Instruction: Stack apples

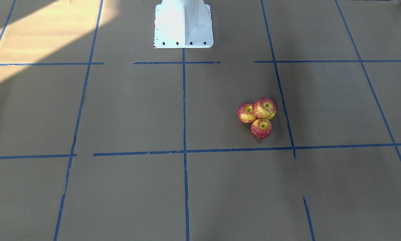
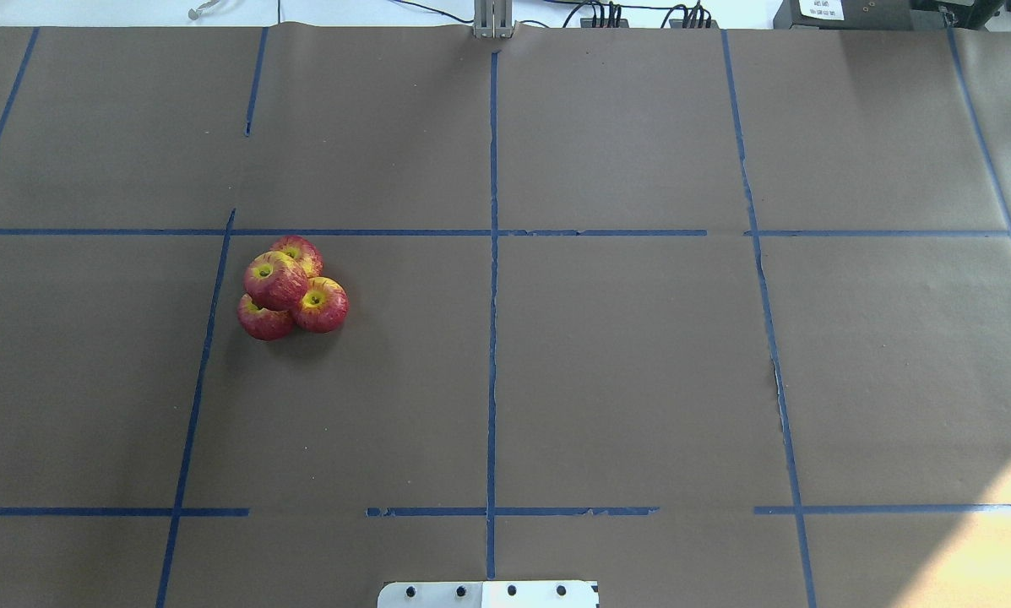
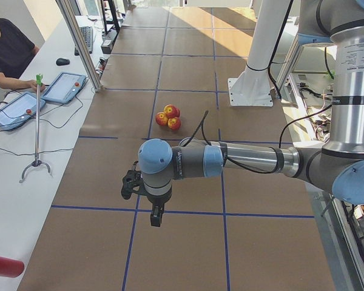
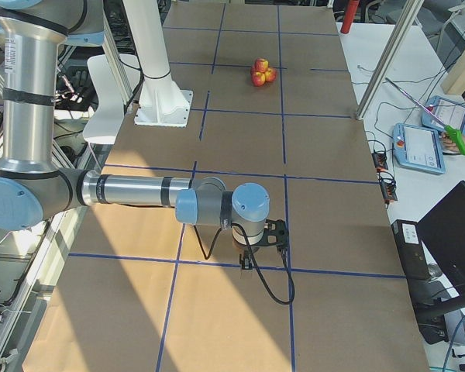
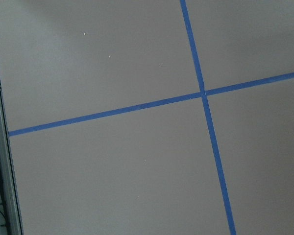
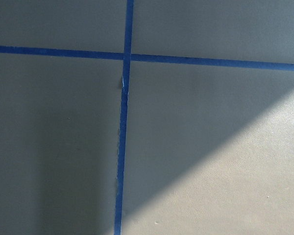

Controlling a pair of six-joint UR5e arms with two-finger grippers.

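The apples (image 2: 276, 280) are small, red with yellow streaks, and sit in one tight cluster left of centre on the brown paper in the overhead view. One apple rests on top of three others. The front-facing view shows the top apple (image 1: 264, 107) with two below it; another is hidden. The cluster also shows far off in the exterior left view (image 3: 168, 117) and the exterior right view (image 4: 261, 72). My left gripper (image 3: 156, 217) hangs over the table's near end, far from the apples. My right gripper (image 4: 248, 262) hangs over the opposite end. I cannot tell whether either is open or shut.
The white robot base (image 1: 183, 25) stands at the table's edge by the centre line. Blue tape lines (image 2: 492, 279) grid the paper. A side desk with tablets (image 3: 64, 86) and an operator runs along the far edge. Both wrist views show paper and tape; the left also shows the table's edge and a metal rail.
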